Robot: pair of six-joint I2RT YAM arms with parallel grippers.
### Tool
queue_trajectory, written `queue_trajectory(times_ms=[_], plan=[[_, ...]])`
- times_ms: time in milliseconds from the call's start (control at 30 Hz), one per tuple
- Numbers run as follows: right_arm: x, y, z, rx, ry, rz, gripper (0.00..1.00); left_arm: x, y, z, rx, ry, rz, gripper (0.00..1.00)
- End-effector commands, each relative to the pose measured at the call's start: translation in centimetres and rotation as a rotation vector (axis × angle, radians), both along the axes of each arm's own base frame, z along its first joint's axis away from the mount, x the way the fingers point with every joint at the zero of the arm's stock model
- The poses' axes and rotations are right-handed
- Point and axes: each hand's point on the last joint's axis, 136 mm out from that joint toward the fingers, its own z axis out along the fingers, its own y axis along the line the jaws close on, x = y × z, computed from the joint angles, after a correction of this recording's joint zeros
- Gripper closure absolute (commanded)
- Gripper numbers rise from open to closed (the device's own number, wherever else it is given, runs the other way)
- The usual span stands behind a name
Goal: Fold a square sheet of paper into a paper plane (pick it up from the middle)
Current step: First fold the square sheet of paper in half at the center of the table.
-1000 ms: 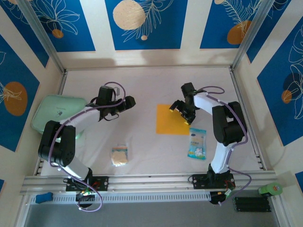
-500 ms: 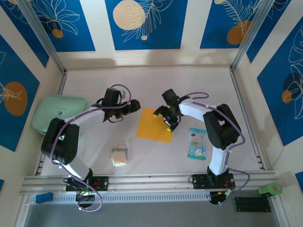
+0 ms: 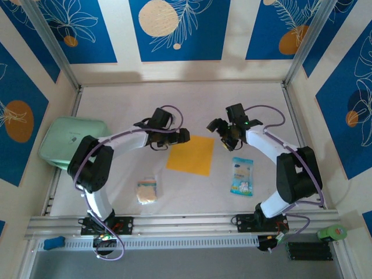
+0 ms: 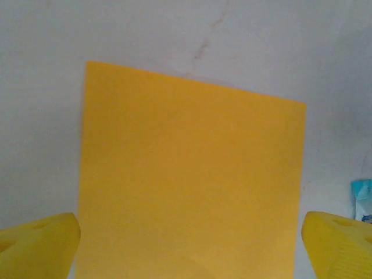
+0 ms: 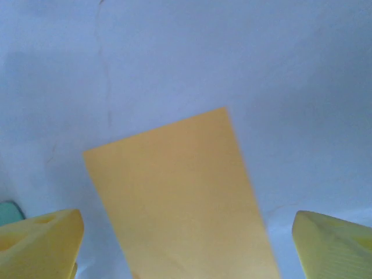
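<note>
While the square sheet of paper (image 3: 190, 155) lies flat on the table (image 3: 116, 99), the left gripper (image 3: 183, 136) and the right gripper (image 3: 218, 133) flank it. Both are spread wide — fingers far apart.

Both arms reach inward toward each other, the left hand (image 3: 179, 137) and right hand (image 3: 219, 129) with fingers spread wide.

The square sheet of paper (image 3: 190, 155) lies flat mid-worktop (image 3: 232, 99). The left end effector (image 3: 181, 137) is at its far-left corner, and the right end effector (image 3: 220, 131) is just off the far-right one. Neither touches it. A blue-white packet (image 3: 242, 176) sits to its right.
</note>
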Motion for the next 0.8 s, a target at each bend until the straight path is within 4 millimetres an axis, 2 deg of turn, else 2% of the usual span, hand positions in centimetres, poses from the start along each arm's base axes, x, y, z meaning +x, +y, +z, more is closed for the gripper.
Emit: queue_trajectory(times_ms=[0, 167, 267, 433, 767], plan=[[-0.1, -1.7, 0.0, -0.012, -0.040, 0.025, 0.07, -0.6, -0.9, -0.8, 0.123, 0.003, -0.056, 0.04], [-0.2, -3.9, 0.0, -0.036, -0.054, -0.015, 0.00, -1.2, -2.1, -2.0, 0.281, -0.008, -0.117, 0.06], [-0.1, -4.6, 0.1, -0.059, -0.069, -0.014, 0.01, -1.6, -2.9, -2.6, 0.350, -0.003, -0.165, 0.07], [-0.2, -5.2, 0.0, -0.086, -0.073, -0.009, 0.01, -2.3, -3.8, -3.2, 0.436, 0.010, -0.221, 0.08], [-0.3, -5.6, -0.8, -0.073, -0.052, -0.021, 0.01, -3.5, -5.1, -4.9, 0.481, 0.067, -0.286, 0.15]])
